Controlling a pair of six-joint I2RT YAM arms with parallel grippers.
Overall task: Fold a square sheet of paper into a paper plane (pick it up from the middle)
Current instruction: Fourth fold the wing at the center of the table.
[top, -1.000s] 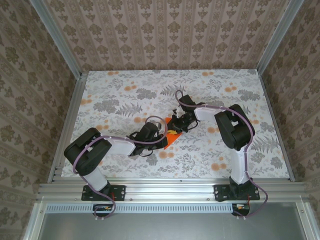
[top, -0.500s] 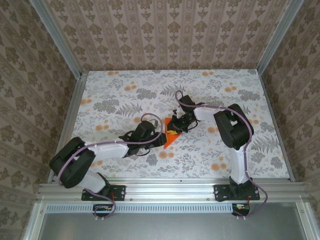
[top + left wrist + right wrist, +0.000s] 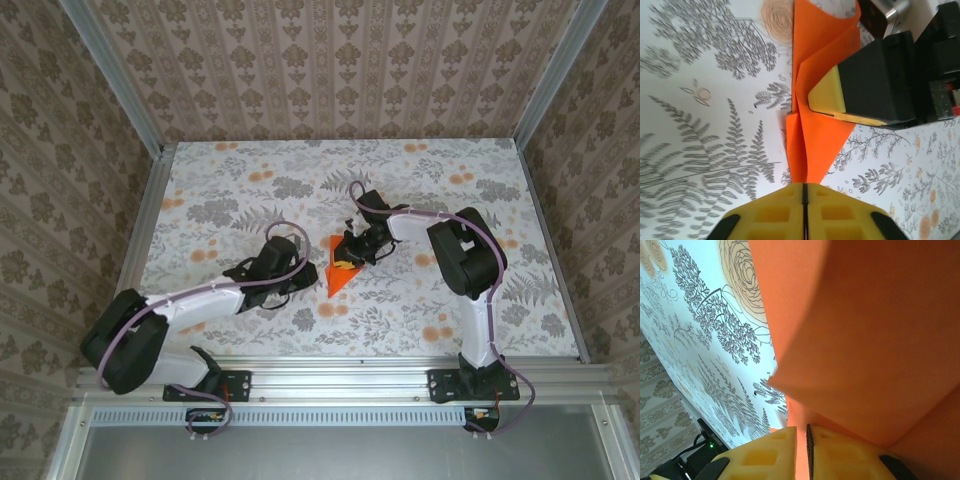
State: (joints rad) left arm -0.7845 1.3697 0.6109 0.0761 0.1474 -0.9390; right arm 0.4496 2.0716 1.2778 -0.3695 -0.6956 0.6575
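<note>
Top view: 1 orange paper [image 3: 338, 272], partly folded to a point, lies at frame centre on the table [image 3: 230, 190] between 2 grippers; left gripper [image 3: 312, 272] just left of it, right gripper [image 3: 352, 256] at its upper edge. Left wrist view: jaws clenched clear of the paper's lower tip; they pinch nothing. Right wrist view: jaws slightly apart, resting on the paper. Judged light, limp, easily torn; best held at the centre crease.

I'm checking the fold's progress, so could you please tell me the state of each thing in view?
orange paper: partly folded into a point, one flap raised.
left gripper: shut on nothing, raised clear of the paper.
right gripper: slightly open, resting on the paper.
</note>
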